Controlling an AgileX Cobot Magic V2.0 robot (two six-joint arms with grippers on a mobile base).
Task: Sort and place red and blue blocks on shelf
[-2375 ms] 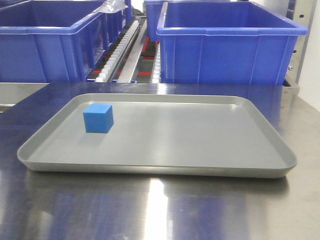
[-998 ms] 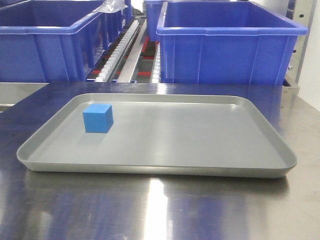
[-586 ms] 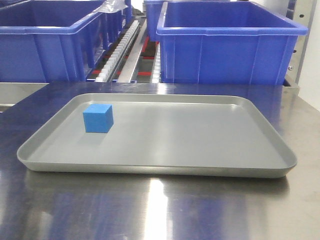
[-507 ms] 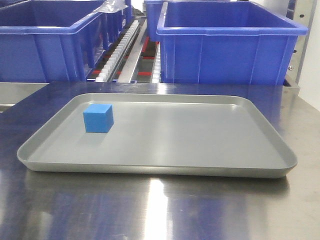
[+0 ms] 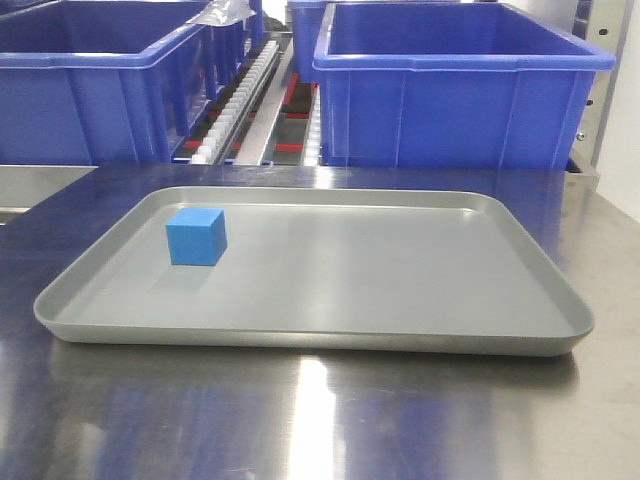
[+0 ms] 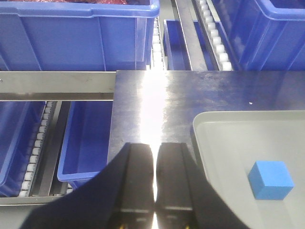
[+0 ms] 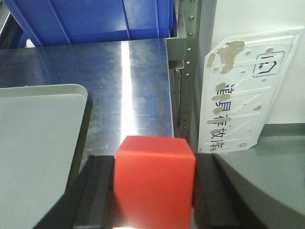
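Exterior front view: blue block [image 5: 196, 237] sits in the grey tray [image 5: 300, 340], near its far-left corner. The tray lies on the steel tabletop [image 5: 320, 420]. The shelf [image 5: 240, 95] with its roller tracks stands behind.

Left wrist view: left gripper [image 6: 155, 176] has its fingers nearly closed, over the tabletop just off the tray's left edge.

Right wrist view: right gripper [image 7: 155, 191] pinches the red block [image 7: 155, 176] above the tabletop, just off the tray's right edge.
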